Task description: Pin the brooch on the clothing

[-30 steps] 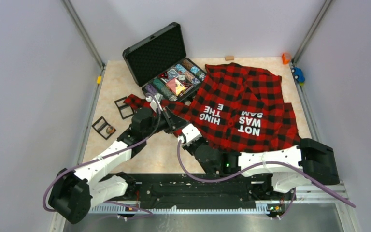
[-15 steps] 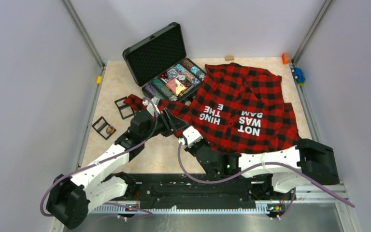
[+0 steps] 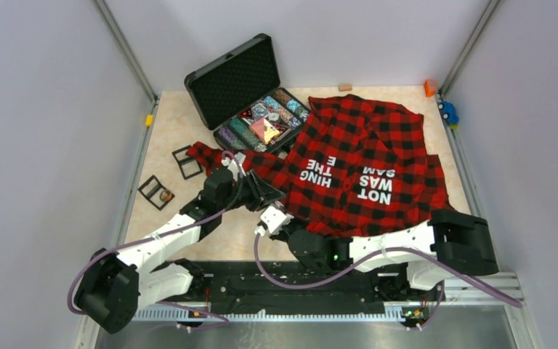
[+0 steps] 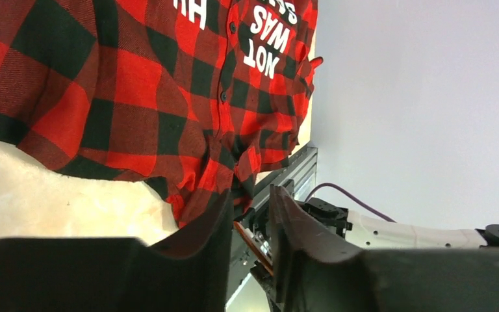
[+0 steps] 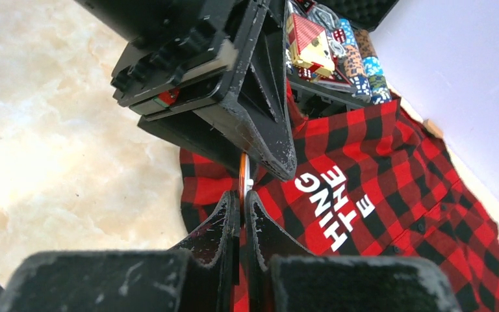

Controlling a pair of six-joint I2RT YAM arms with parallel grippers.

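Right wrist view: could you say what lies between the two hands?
That view shows what is probably the brooch, thin, orange-rimmed, edge-on, reaching from right hand to left hand.

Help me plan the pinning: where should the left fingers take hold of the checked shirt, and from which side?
Grip the shirt at its loose hem, coming in low from the bare table beside it. The cloth lies flat, so only that free edge can be straddled. The right gripper, shut on a thin disc, likely the brooch, is close by.
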